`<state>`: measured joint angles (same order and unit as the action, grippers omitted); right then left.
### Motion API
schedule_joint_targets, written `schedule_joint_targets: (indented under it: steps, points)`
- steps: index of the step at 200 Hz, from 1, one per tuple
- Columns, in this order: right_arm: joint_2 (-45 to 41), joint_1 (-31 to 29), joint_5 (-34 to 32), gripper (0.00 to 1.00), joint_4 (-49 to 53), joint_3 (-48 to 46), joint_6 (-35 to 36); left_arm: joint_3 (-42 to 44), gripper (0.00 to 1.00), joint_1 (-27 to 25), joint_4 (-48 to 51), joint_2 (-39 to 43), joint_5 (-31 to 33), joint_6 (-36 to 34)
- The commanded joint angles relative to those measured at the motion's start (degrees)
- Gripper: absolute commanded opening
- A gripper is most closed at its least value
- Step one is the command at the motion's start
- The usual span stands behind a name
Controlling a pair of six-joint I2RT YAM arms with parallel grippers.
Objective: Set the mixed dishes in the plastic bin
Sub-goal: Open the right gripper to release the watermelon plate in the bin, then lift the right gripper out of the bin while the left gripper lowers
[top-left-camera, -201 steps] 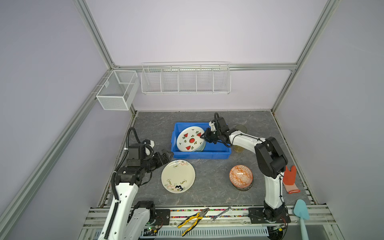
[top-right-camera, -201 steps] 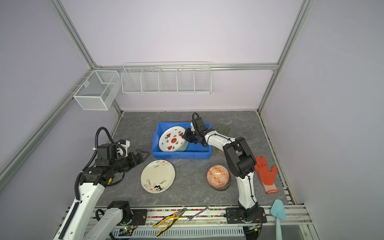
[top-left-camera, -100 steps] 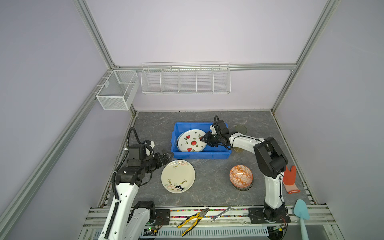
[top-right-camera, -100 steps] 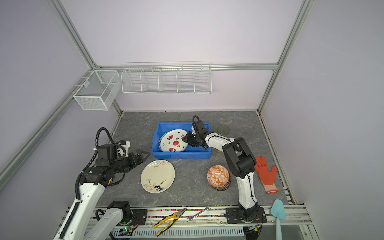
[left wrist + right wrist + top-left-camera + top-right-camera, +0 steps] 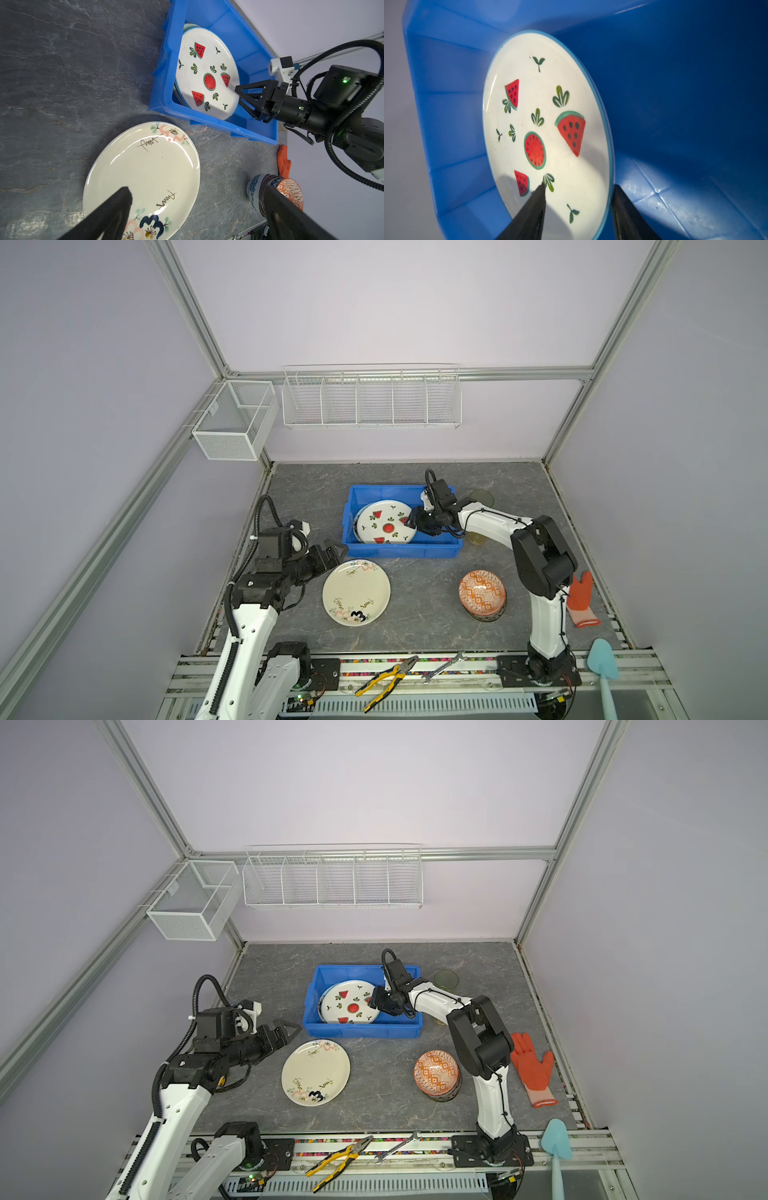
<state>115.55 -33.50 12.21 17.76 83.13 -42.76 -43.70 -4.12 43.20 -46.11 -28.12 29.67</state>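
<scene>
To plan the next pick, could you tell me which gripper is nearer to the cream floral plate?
Left. The left gripper is open beside the rim of the cream floral plate; the right gripper is farther off inside the blue bin, at the edge of the watermelon plate.

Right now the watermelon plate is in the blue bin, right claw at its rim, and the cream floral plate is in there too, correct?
No: the cream floral plate lies on the table outside the blue bin, as both top views show. The watermelon plate is in the bin, right claw at its rim.
</scene>
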Motion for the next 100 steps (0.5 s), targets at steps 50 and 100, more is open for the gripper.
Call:
schedule_joint_targets:
  steps: [50,100]
  points:
    - [-0.63,-1.95,-0.61,0.54,2.19,4.62,2.86,0.72,0.99,0.34,-0.84,-0.32,-0.54,-0.3]
    - [-1.66,-2.22,-1.75,0.54,2.97,4.69,3.43,1.07,0.99,0.34,-0.64,-0.52,1.39,0.21]
